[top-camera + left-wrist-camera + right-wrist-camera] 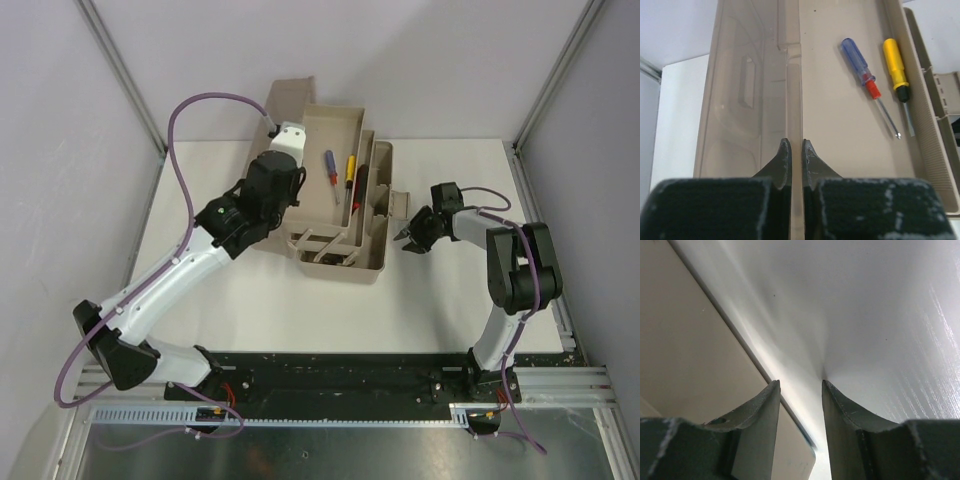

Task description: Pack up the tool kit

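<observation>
The beige toolbox point(370, 255) stands open at the table's centre, its cantilever trays folded out and its brownish lid point(290, 98) open at the left. A blue-and-red screwdriver point(863, 75) and a yellow-handled one point(895, 62) lie in the top tray point(335, 125). A black tool point(362, 185) lies in the tray below. My left gripper point(795, 146) is shut on the tray's thin left wall point(794, 90); it also shows in the top view point(288, 205). My right gripper point(800, 385) is open and empty beside the box's right side point(685, 340), just above the table, also in the top view point(406, 238).
The front latch point(398, 205) sticks out from the box's right side, close to my right gripper. The translucent lid point(740, 100) lies left of the gripped wall. White walls and metal posts point(120, 75) close in the table at the back and sides.
</observation>
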Tool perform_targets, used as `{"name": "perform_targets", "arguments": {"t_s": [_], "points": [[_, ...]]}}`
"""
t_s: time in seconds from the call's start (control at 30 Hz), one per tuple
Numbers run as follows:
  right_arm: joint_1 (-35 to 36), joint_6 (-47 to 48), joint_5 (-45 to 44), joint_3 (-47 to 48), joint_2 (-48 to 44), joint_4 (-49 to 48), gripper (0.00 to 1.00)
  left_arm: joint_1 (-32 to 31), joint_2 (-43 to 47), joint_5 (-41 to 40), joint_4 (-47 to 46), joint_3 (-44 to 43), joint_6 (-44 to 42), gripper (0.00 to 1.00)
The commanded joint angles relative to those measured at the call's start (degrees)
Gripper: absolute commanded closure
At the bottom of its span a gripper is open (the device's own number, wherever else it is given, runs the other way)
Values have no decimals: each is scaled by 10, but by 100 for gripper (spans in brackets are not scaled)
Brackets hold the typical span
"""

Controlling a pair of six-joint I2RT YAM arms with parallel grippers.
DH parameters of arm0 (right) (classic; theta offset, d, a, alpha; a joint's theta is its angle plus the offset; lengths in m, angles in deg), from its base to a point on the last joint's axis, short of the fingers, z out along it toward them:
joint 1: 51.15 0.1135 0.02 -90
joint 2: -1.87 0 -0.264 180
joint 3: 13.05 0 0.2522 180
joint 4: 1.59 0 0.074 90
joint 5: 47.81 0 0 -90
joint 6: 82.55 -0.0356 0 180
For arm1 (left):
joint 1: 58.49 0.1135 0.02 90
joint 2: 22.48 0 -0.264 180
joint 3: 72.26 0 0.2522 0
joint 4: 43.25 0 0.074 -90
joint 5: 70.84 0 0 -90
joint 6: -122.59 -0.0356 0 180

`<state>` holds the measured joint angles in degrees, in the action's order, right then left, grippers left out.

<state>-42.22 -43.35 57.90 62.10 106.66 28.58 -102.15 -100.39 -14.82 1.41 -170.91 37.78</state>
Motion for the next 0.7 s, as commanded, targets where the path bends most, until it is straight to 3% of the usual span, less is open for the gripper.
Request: {"name": "perform_targets", "arguments": {"t_s": [0.0, 0.23, 0.43, 0.67], "points": [[2, -11, 21, -3, 11, -16, 57, -34, -18, 95, -23, -13, 77, 93], [2, -17, 28, -2, 15, -22, 57, -40, -24, 126, -23, 2, 127, 75], [3, -15, 28, -2, 18, -18, 57, -41, -28, 137, -23, 14, 147, 49], [2, -9, 27, -2, 15, -16, 57, -41, -34, 155, -26, 11, 161, 25]]}}
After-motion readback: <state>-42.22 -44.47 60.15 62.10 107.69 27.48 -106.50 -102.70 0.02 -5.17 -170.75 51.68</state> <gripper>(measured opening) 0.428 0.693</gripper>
